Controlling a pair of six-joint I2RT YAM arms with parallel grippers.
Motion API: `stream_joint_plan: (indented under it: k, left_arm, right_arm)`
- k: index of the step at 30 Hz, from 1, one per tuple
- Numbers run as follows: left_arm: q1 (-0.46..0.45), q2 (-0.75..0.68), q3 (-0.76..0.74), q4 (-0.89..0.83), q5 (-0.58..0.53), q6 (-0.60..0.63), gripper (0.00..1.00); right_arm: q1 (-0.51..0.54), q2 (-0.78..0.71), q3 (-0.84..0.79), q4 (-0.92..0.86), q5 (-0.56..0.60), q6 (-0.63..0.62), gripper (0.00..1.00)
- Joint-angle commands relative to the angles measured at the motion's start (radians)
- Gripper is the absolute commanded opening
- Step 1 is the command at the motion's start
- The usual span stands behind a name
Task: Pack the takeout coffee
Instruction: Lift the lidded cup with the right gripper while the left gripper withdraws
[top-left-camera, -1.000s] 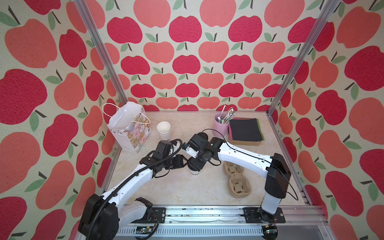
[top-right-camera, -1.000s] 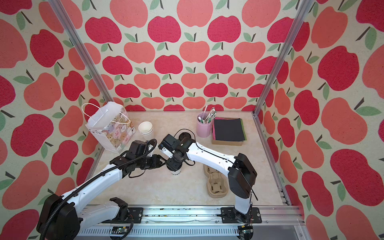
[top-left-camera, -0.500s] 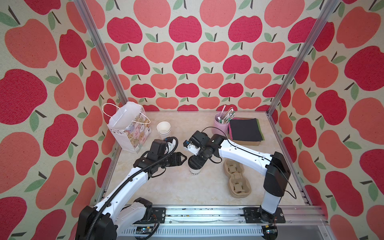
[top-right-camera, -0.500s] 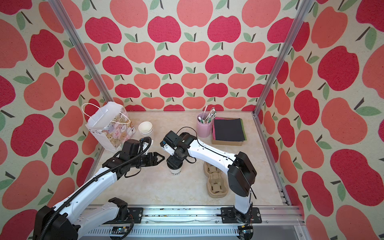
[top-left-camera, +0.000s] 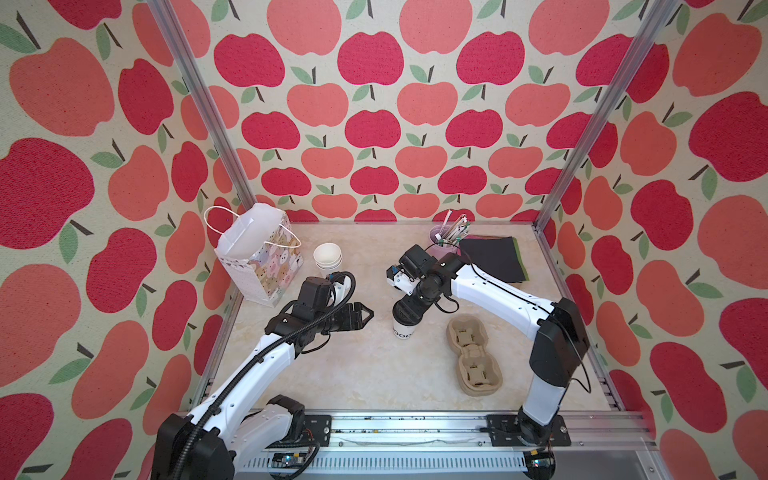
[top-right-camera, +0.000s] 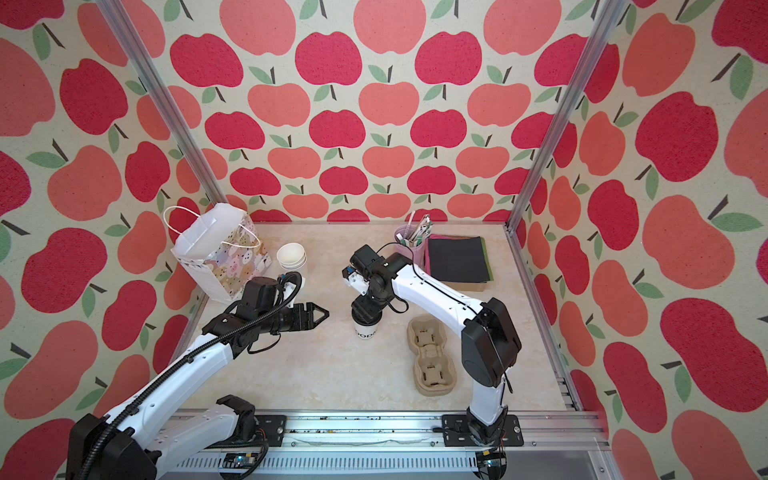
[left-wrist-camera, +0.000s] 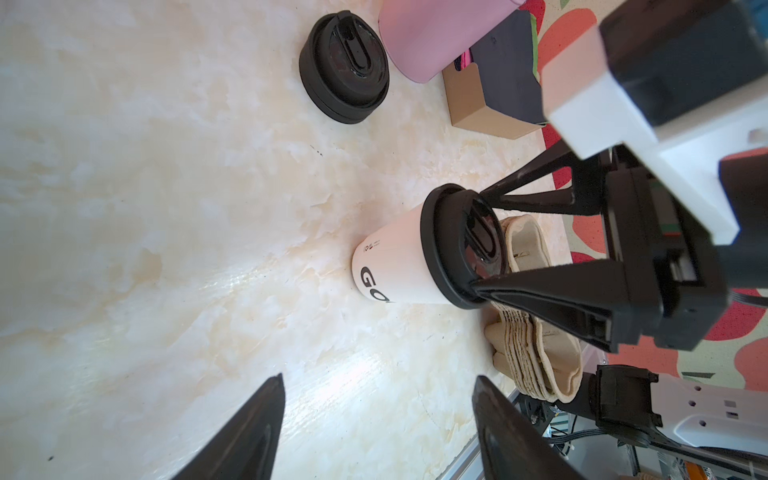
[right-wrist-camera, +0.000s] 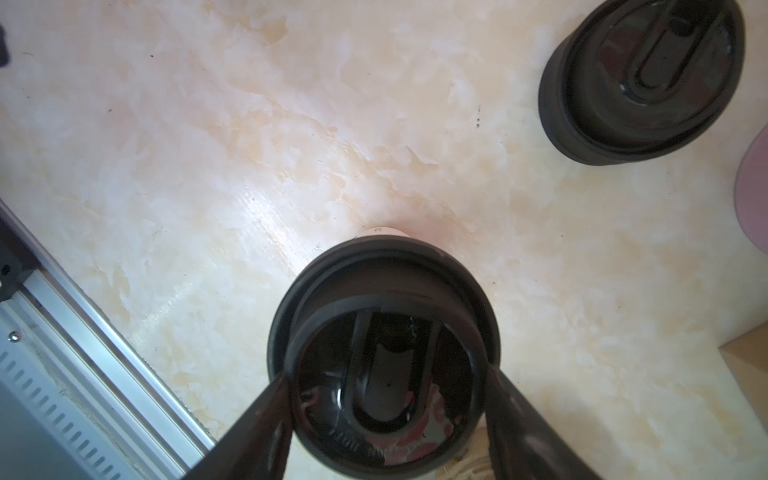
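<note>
Right tool (right-wrist-camera: 386, 374) grips the black lid (right-wrist-camera: 382, 266) on the upright lettered cup (left-wrist-camera: 390, 266); left tool (left-wrist-camera: 379, 380) stands open and empty nearby.

Apple-print walls (top-left-camera: 374, 124), marble tabletop (top-left-camera: 353, 374)

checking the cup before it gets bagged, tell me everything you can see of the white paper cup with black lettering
The white paper cup with black lettering is held upright just above the marbled beige table, near its middle, beside the brown pulp cup carrier. A round black plastic lid sits on its rim; the right gripper grips that lid's sides from above.
</note>
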Motion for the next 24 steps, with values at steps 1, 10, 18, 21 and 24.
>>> stream_joint_plan:
  k: [1,10,18,21,24]
  left_arm:
    - [0.007,-0.002,0.039,-0.014,-0.009,0.027,0.74]
    - [0.012,0.025,0.069,-0.019,-0.009,0.038,0.75]
    - [0.018,0.023,0.075,-0.027,-0.013,0.039,0.75]
    - [0.02,0.024,0.077,-0.029,-0.013,0.039,0.76]
    - [0.02,0.024,0.08,-0.029,-0.013,0.038,0.76]
  right_arm:
    - [-0.046,0.008,-0.019,-0.093,0.055,-0.043,0.7]
    - [-0.183,0.044,0.017,-0.096,0.105,-0.108,0.7]
    - [-0.265,0.097,0.061,-0.088,0.122,-0.15,0.7]
    - [-0.279,0.114,0.073,-0.082,0.121,-0.154,0.7]
    - [-0.284,0.125,0.073,-0.076,0.122,-0.157,0.71]
